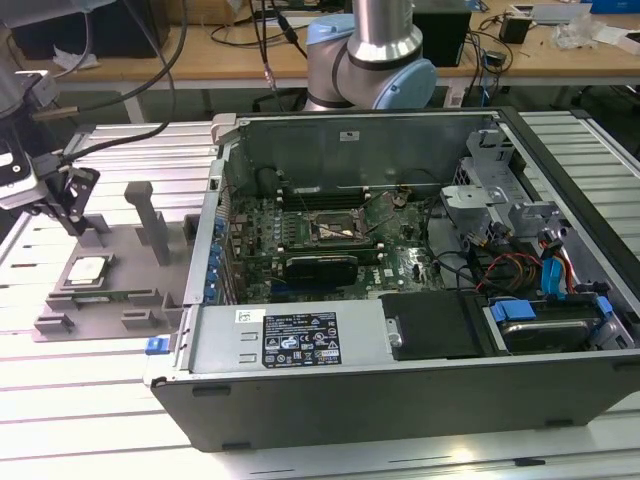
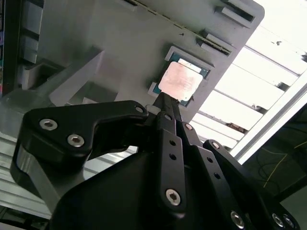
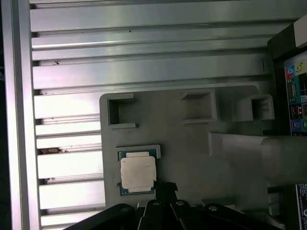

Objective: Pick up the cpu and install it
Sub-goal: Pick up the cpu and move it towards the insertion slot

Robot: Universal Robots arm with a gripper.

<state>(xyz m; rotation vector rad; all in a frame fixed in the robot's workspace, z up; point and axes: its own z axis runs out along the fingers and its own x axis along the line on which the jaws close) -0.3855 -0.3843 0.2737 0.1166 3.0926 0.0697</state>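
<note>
The cpu point(image 1: 88, 268) lies flat in a square recess of the grey plastic tray point(image 1: 120, 252), at the exterior view's left. Its silvery top plate point(image 2: 180, 81) faces up in both wrist views point(image 3: 137, 173). My gripper point(image 1: 73, 215) hangs just above the tray beside the chip, apart from it. The black fingers are shut together with nothing between them, their tip point(image 2: 164, 99) close to the chip's edge point(image 3: 165, 186). The open socket point(image 1: 335, 232) sits on the motherboard inside the computer case point(image 1: 400, 360).
Upright grey blocks point(image 1: 150, 215) stand on the tray between the chip and the case wall point(image 1: 205, 250). Cables, a drive cage point(image 1: 480, 190) and a black card point(image 1: 322, 267) crowd the case around the socket. The table is slatted aluminium point(image 3: 144, 67).
</note>
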